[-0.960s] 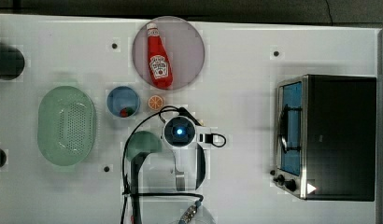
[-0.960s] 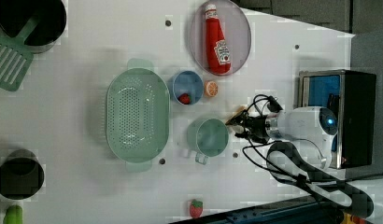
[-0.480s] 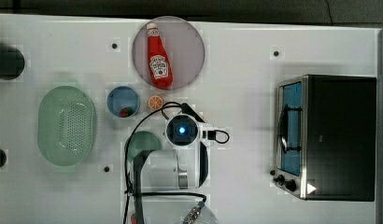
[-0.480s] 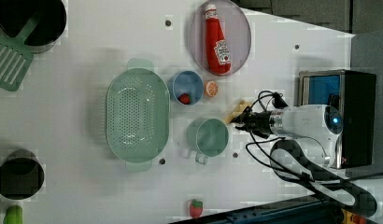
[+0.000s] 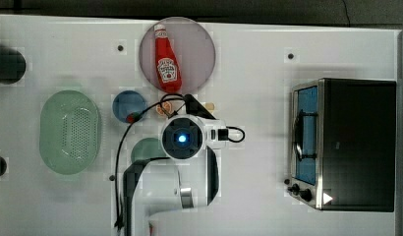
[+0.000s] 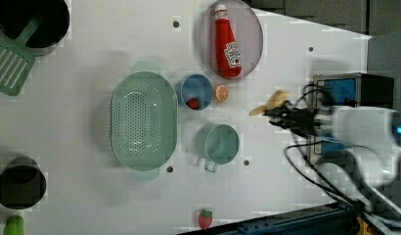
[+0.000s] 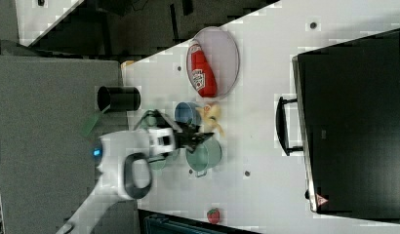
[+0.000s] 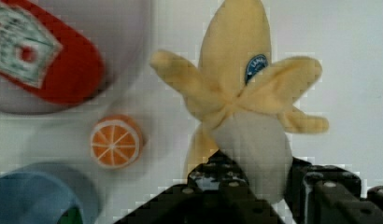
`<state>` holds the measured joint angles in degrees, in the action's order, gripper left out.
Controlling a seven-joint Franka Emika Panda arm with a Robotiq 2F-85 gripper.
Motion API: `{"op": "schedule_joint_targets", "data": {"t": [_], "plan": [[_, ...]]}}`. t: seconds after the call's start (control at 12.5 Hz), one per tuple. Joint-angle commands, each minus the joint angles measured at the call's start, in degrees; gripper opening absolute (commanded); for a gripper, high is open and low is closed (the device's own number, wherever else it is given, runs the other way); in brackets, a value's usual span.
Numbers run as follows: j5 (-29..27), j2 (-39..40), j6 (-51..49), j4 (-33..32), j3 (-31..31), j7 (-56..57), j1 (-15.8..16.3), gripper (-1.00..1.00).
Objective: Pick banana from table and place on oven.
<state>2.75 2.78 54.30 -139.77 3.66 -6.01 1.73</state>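
Pale yellow plush, the banana [image 8: 241, 93] is clamped at its cream, peeled end by the pincer [image 8: 255, 186], whose black fingers [image 8: 315, 186] close on either side of it so the peel flaps and stickered body hang free ahead. Taking the oven [image 5: 357, 142] as landmark, the banana [image 6: 272, 102] is off the table [image 5: 258, 59], held in the air to the left view's left of the oven and short of the orange slice [image 6: 220, 92]. Gripping the narrow end likely keeps the bulk clear for setting down. Between banana and oven the white surface lies bare (only a bolt hole), and the oven's flat black top offers broad landing room, though its front edge and bar handle [image 7: 282, 126] must be cleared.
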Motion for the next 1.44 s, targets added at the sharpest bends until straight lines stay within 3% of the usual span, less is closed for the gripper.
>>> {"op": "schedule_joint_targets", "data": {"t": [0.08,0.32,0.56,1.12,1.44], "plan": [[-1.41,-11.08,-14.40,6.92,-1.21,-1.28,-1.15,-0.51],[-1.43,-16.55,-32.68,15.51,-4.57,-1.18,-1.33,-0.51],[-1.39,-17.34,-40.21,23.42,-9.49,0.23,-1.52,-0.51],[-1.02,-11.57,-39.23,26.19,-26.38,26.64,-2.43,-0.51],[-1.02,-4.08,-27.25,26.19,-36.26,45.90,-2.54,-0.51]]}}
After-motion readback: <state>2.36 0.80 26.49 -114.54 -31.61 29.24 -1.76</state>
